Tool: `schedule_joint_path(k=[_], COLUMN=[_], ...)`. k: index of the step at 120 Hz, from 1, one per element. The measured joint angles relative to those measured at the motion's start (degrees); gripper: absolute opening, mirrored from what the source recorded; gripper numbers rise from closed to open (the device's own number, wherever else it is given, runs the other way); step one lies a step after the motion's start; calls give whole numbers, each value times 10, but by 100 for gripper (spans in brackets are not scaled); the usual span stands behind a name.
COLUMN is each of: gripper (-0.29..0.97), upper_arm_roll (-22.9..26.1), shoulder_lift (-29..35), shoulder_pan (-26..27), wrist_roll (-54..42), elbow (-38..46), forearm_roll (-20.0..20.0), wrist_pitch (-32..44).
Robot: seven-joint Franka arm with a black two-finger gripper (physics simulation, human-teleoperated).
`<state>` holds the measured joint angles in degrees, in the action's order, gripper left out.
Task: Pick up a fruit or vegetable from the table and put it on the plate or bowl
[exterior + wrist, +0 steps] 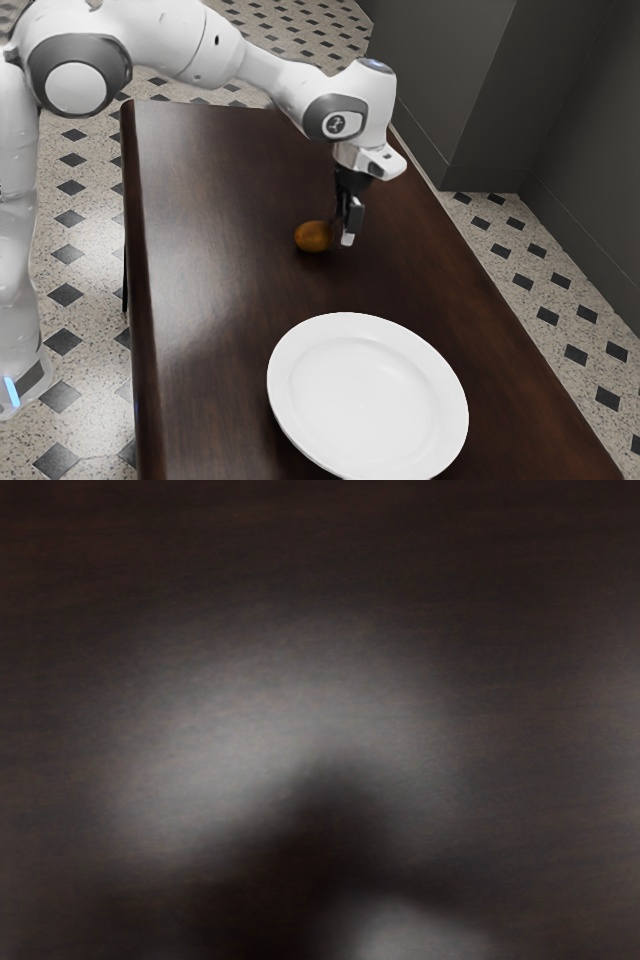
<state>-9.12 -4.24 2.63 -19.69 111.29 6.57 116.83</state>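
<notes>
One white arm (200, 45) of smooth, rounded shells with grey joint rings enters from the exterior view's left, standing over a floor (80, 230) of speckled pale tiles set with small black diamonds. A round grey cap on its last big joint carries a small dark mark, too small to read. Beneath it stretches the table (200, 250), a long rectangular top of very dark, glossy wood with fine grain. The fruit (313, 236), a small brown oval with a dull, matt skin, lies on the tabletop near the middle, well apart from the plate. Just beside it, toward the exterior view's right, the black gripper (347, 238) hangs straight down with its tip close to the wood. It seems to touch the fruit's side or nearly so. Whether it is open or closed, or has hold of anything, I cannot tell. Farther right and nearer the camera sits the plate (367, 395), round, plain white and shiny, with a broad rim and a shallow well. Flat grey walls (500, 80) close the right side. In the wrist view the dark tabletop (250, 590) shows a soft pale sheen, with a dark blurred shape (300, 880) under the hand.
</notes>
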Motion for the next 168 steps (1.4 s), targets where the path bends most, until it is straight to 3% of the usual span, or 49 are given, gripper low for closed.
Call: schedule_joint_path(k=[18, 66, 130, 168], gripper=[68, 68, 67, 33], upper_arm_roll=[-1, -26, -26, -33], shoulder_lift=[-30, -15, -34, -40], shoulder_pan=[-11, -6, 14, 12], wrist_roll=[42, 204, 307, 335], elbow=[-59, -35, -10, -13], forearm_roll=[-2, -22, -22, -23], wrist_pitch=[-24, -91, -60, -44])
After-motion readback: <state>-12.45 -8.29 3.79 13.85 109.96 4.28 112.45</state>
